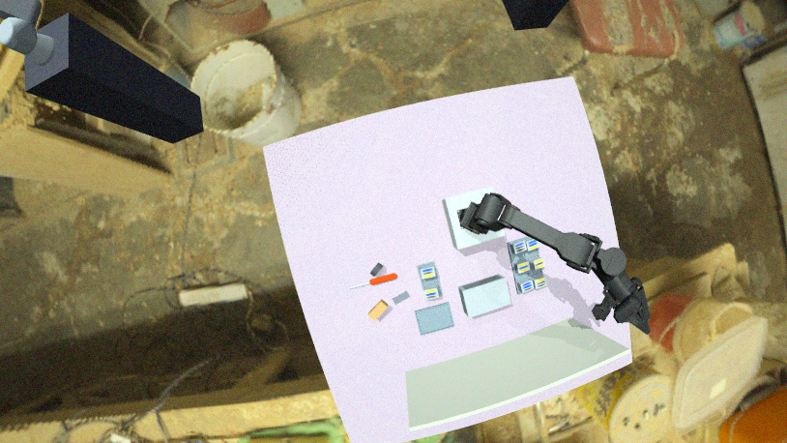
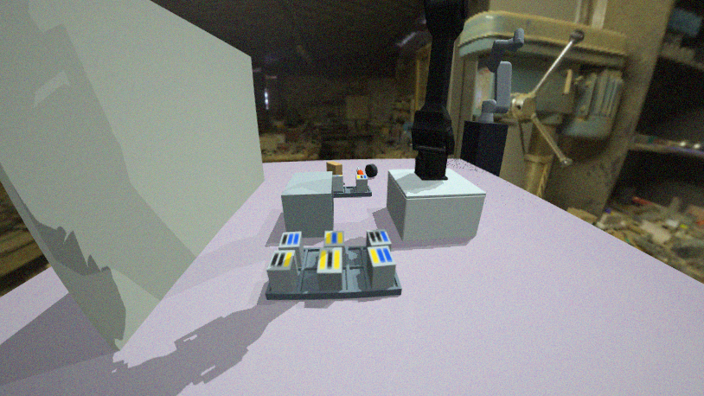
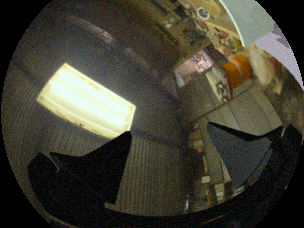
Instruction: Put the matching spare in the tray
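Observation:
My gripper (image 1: 645, 320) (image 3: 170, 130) is open and empty, high beyond the table's right edge; its fingers frame a ceiling lamp and wall in the wrist view. A dark rack (image 1: 530, 255) (image 2: 335, 296) holds several grey blocks with striped tops in black, blue and yellow, such as a yellow-black-yellow block (image 2: 329, 259) and a yellow-blue-blue block (image 2: 381, 255). A smaller rack (image 1: 430, 283) (image 2: 353, 194) holds two striped blocks. A flat blue-grey tray (image 1: 434, 319) looks empty. I cannot make out the mounted unit or the code on its back.
A grey box (image 1: 486, 298) (image 2: 307, 211) stands between the racks. A big pale panel (image 1: 495, 380) (image 2: 187, 98) stands along one side. My arm's base sits on a white block (image 1: 465, 238) (image 2: 443, 216). A red-handled screwdriver (image 1: 383, 279) and an orange block (image 1: 378, 310) lie beyond the small rack.

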Robot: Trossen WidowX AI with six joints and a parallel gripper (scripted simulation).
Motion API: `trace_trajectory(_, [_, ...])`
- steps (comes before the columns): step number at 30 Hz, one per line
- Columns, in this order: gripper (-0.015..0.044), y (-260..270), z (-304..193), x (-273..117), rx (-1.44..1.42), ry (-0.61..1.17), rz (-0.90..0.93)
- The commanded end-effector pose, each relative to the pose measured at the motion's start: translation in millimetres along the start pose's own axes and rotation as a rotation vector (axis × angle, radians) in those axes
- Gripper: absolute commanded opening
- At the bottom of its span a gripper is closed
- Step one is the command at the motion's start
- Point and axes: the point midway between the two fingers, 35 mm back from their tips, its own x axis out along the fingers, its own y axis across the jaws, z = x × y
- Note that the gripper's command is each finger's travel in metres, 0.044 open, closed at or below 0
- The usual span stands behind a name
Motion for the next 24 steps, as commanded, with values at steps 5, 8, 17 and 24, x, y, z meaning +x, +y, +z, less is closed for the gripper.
trace_trajectory(5, [0.0440,-92,101,34,-0.593,-0.170,-0.357])
trace_trajectory(8, [0.0440,-118,146,35,-0.789,-0.205,-0.518])
trace_trajectory(17, [0.0440,-171,270,4,-1.196,-0.183,-1.034])
trace_trajectory(24, [0.0440,-196,357,-52,-1.342,-0.005,-1.484])
